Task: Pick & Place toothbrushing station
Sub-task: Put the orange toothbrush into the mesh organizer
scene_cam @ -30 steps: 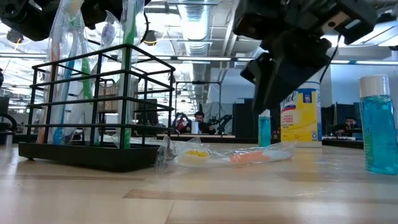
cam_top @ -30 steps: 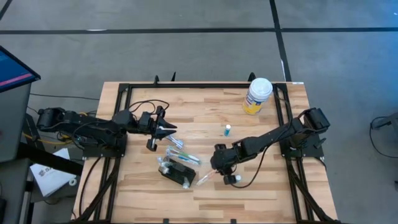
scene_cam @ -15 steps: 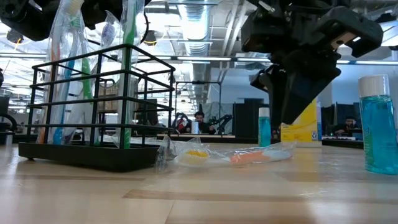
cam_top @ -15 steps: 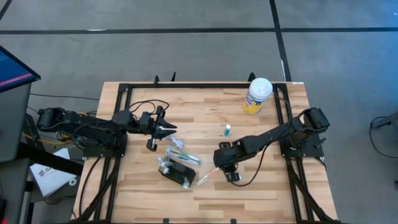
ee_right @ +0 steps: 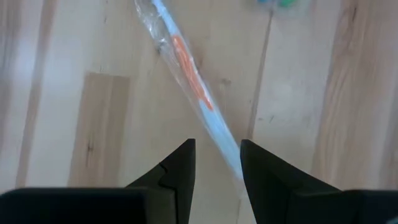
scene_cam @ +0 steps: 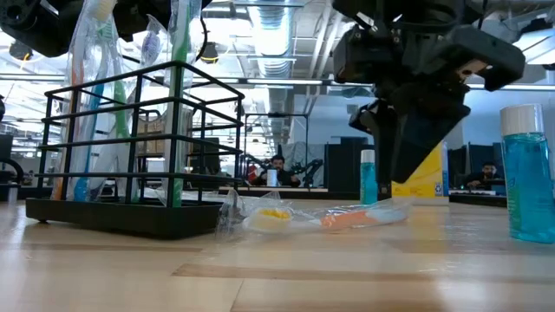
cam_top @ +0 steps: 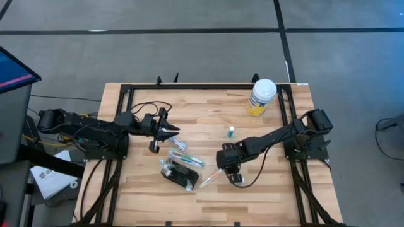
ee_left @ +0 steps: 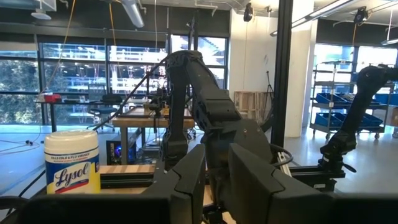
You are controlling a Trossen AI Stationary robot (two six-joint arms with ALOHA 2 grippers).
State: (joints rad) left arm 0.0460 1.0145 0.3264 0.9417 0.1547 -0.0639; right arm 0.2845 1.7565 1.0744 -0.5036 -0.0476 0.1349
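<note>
The toothbrushing station (cam_top: 178,174), a black wire holder with several wrapped toothbrushes upright in it, stands on the table near its middle; it also shows in the low view (scene_cam: 130,165). One wrapped orange-and-blue toothbrush (cam_top: 210,180) lies flat on the table to the station's right. My right gripper (ee_right: 216,146) hangs open just above this toothbrush (ee_right: 186,62), pointing steeply down, one finger on either side of it, apart from the wrapper. My left gripper (cam_top: 169,132) waits left of the station, raised, slightly open, with nothing between its fingers (ee_left: 189,180).
A white-lidded yellow Lysol canister (cam_top: 261,96) stands at the far right corner. A small blue bottle (cam_top: 231,132) stands mid-table. A larger blue bottle with a white cap (scene_cam: 527,173) stands close to my right gripper. A black frame (cam_top: 189,87) runs round the table's edges.
My right gripper has tipped to point more steeply down over the lying toothbrush, staying open. The toothbrush and the station have not moved.
</note>
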